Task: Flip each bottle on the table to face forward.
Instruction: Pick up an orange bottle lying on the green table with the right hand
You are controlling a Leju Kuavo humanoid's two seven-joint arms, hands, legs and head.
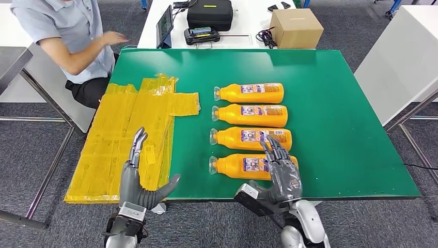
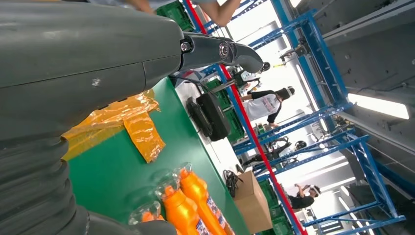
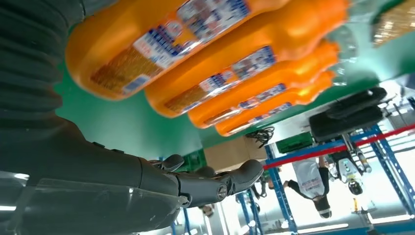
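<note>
Hovering right hand [image 1: 281, 173] over nearest bottle [image 1: 243, 166] (fingers spread).

Bottle labels [image 1: 256, 88]: blue, white and red print; I can't read any word, even close up from the right wrist.
Yellow sheets [image 1: 129, 129]: faint marks, illegible to me.
Cardboard box [image 1: 296, 28]: no print I can read.

green table [image 1: 335, 124], 4 orange bottles [image 1: 251, 115], yellow sheets [image 1: 129, 134]

Right hand [image 1: 281, 173] covers nearest bottle [image 1: 243, 166] base end; person [image 1: 72, 36] cut off by edge.
</note>
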